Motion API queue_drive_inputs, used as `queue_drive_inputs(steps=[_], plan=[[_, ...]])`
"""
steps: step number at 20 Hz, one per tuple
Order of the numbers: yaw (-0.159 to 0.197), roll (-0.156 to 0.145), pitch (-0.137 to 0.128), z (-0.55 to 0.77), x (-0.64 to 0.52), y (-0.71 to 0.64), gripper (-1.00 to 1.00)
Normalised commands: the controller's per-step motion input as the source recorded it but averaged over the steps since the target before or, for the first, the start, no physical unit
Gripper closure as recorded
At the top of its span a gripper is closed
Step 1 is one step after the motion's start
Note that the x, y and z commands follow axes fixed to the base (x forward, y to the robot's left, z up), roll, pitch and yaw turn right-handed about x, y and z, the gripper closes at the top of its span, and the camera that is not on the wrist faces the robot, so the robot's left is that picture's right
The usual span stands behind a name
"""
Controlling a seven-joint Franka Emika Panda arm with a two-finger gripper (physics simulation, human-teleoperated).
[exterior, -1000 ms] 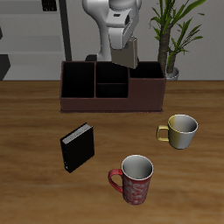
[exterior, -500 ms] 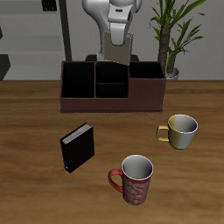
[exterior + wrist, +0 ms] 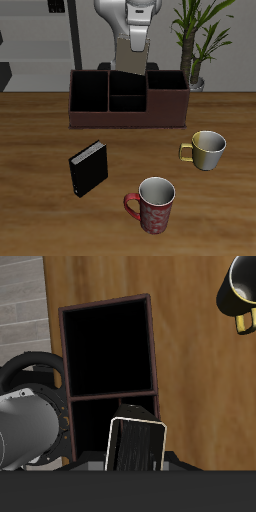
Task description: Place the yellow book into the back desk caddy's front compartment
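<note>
Nearest to the front edge of the surface (image 3: 40, 230) you see a red patterned mug (image 3: 155, 205). A little farther back a black book (image 3: 88, 168) stands on its edge, and a pale metallic mug (image 3: 206, 149) sits well apart from it. Behind them the back desk caddy (image 3: 127, 118) lies across the surface, and its front compartment (image 3: 127, 102) looks dark and empty. Your claw (image 3: 132, 62) hangs over the middle of the caddy and holds the yellow book (image 3: 129, 58) upright between its fingers. In the wrist view the book (image 3: 137, 446) sits right above the caddy's cells, but I cannot tell which small cell is under it. Behind the caddy stands a potted plant (image 3: 200, 35).
</note>
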Motion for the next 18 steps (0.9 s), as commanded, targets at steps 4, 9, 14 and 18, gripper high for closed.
queue_drive_inputs(steps=[4,9,14,18], plan=[[0.070,-0.022,-0.008,-0.04,0.07,-0.04,1.00],[0.018,0.000,0.012,0.01,-0.03,0.06,1.00],[0.048,0.012,-0.029,0.01,0.04,0.05,1.00],[0.026,0.013,0.001,-0.05,-0.05,0.05,1.00]])
